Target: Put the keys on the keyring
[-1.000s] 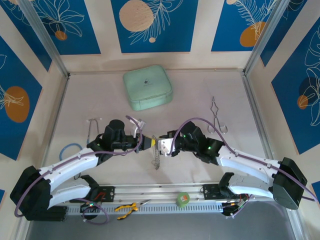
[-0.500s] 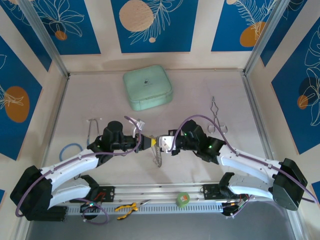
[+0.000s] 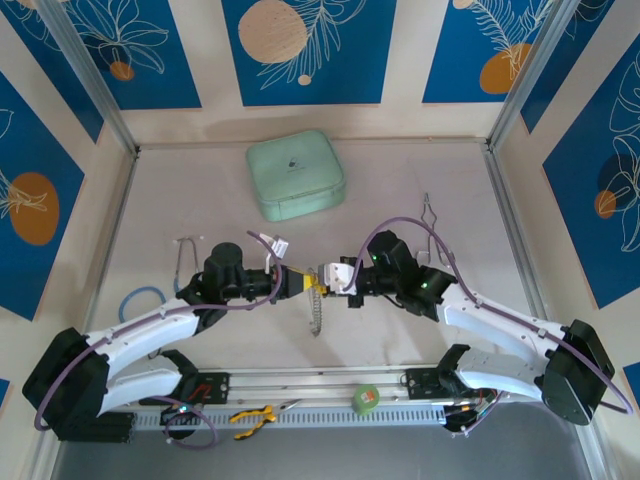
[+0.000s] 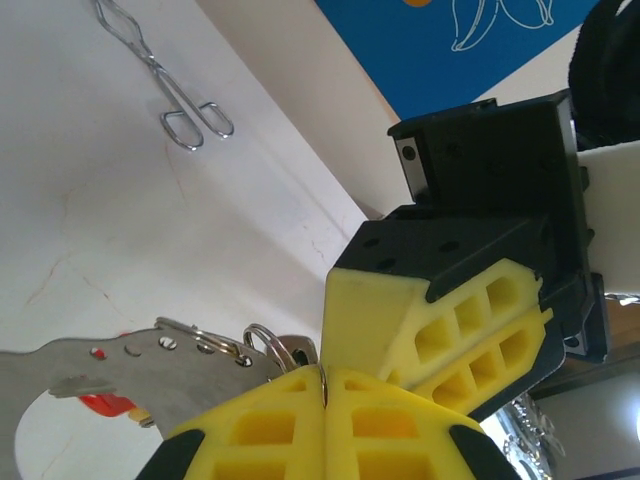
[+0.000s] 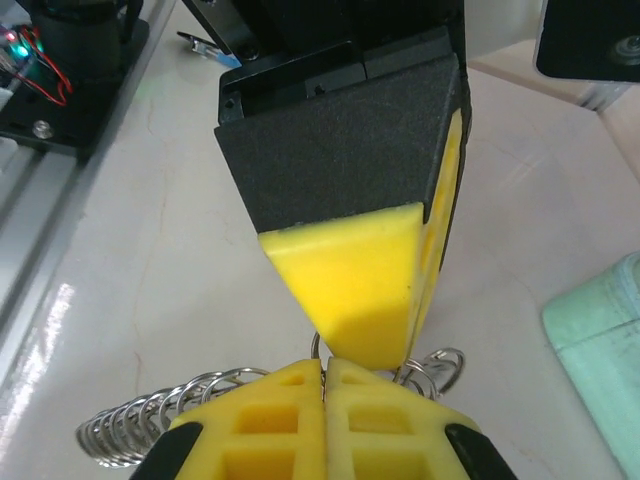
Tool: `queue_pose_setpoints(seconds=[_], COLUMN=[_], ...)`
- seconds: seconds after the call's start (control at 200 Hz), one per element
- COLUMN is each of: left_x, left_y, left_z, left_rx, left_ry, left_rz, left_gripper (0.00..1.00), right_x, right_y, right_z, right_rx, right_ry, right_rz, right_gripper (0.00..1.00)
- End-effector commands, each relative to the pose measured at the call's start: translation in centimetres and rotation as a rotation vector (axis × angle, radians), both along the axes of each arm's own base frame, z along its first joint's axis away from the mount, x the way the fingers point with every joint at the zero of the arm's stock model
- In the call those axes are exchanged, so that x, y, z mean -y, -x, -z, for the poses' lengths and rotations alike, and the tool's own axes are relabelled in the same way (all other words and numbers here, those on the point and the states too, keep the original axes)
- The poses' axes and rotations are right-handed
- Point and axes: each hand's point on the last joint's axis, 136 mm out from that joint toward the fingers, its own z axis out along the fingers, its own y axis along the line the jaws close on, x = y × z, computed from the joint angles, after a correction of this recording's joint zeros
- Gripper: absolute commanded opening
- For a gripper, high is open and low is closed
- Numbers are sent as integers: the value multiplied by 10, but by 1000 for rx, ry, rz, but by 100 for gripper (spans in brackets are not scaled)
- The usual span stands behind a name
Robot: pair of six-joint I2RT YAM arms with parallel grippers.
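Both arms drawn together above the middle of the tabletop [image 3: 400, 215], fingertip to fingertip. Left hand [image 3: 295, 283] clenched, with the keyring [image 4: 105, 362] jutting sideways from its yellow tips in the left wrist view: a flat silver arc with small rings beside it. Right hand [image 3: 327, 277] clenched as well, small split rings [image 5: 441, 365] peeping out on either side of its tips; whether pinching a ring or a key, impossible to tell. Keyring thus lifted clear of the tabletop, between the two hands, with its row of rings [image 3: 316, 316] dangling below. One red key head [image 4: 108, 405] just beneath the silver arc; any other keys hidden behind the fingers.

Step in hand, by the look of it: threading or seating a key onto the ring, one hand working against the other. To do it well:

- Hold one hand rigid as an anchor and move only the other.
- Slide along the curve of the ring, never across it, to avoid wrenching it out of the pinch.
- Go in small, slow motions, with the tips so close and liable to collide.
- Mind the row of rings, likely to swing and snag.
- Loosen neither pinch before full seating of the key, on pain of dropping everything onto the tabletop.
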Motion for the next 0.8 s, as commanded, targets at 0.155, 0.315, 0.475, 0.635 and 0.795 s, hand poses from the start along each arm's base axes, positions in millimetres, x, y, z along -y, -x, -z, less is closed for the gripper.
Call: queue_pose_setpoints(seconds=[0.155,0.315,0.475,0.635,0.795], left_x=[-2,-4,-7,-9,-13], left_y=[-11,-11,-12,-11,-6], left_z=[-46,-43,-37,-33,-38], left_rx=[157,190,230,309,461], left_ry=[130,107,64,33,52], left_rz=[-33,-41,-52,-55,-54], left_gripper=[0,0,0,0,0], right_x=[2,3,3,9,28], right_y=[25,15,18,21,7], right_z=[5,-3,-14,-40,-53], right_rx=[-170,-164,-167,-177,-169], right_ry=[-6,-43,-67,-115,-152], right_rz=[-79,-23,-34,-34,70], right_gripper=[0,1,28,34,33])
